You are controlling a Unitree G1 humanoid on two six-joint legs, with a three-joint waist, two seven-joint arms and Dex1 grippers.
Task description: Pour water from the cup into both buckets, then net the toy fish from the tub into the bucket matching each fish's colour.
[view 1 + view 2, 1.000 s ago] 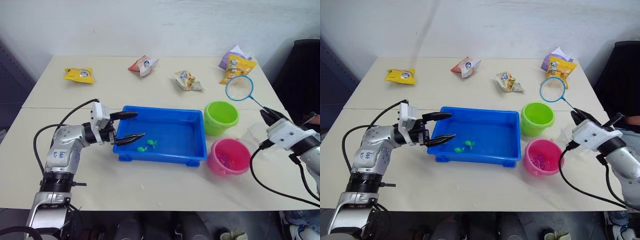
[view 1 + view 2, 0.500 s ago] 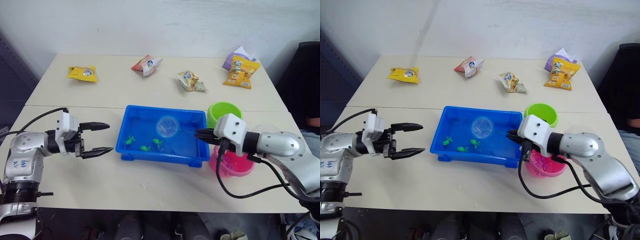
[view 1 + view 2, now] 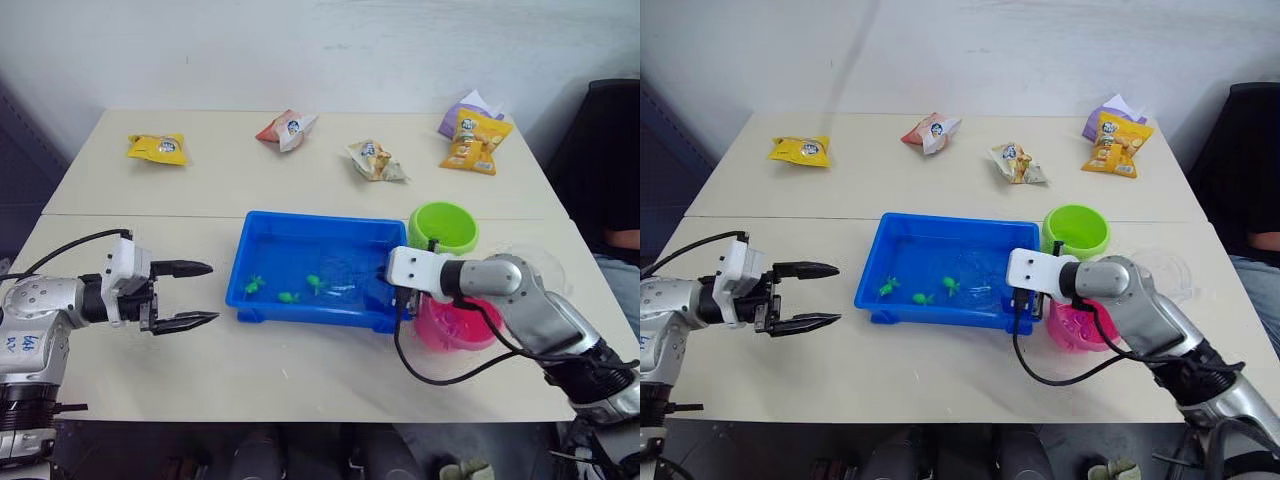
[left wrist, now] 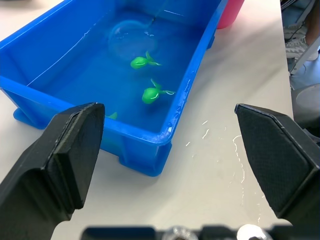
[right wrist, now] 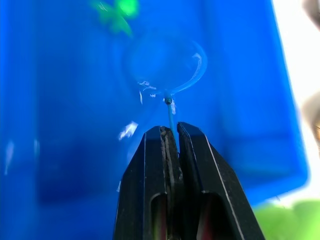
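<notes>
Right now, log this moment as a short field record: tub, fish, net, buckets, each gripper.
tub: blue, holds water
fish: three green ones in the tub
net: hoop dipped in the tub water, near the fish
right gripper: shut on the net handle
left gripper: open, holding nothing, off the tub's left end
green bucket: beside the tub's far right corner
pink bucket: nearer, partly behind the right arm

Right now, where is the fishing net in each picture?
Left eye view: net inside the tub's right half.
Right eye view: net there too.
Left wrist view: net beyond two green fish.
Right wrist view: net held in the shut right pincer.
Shared landmark: green fish beside it.
</notes>
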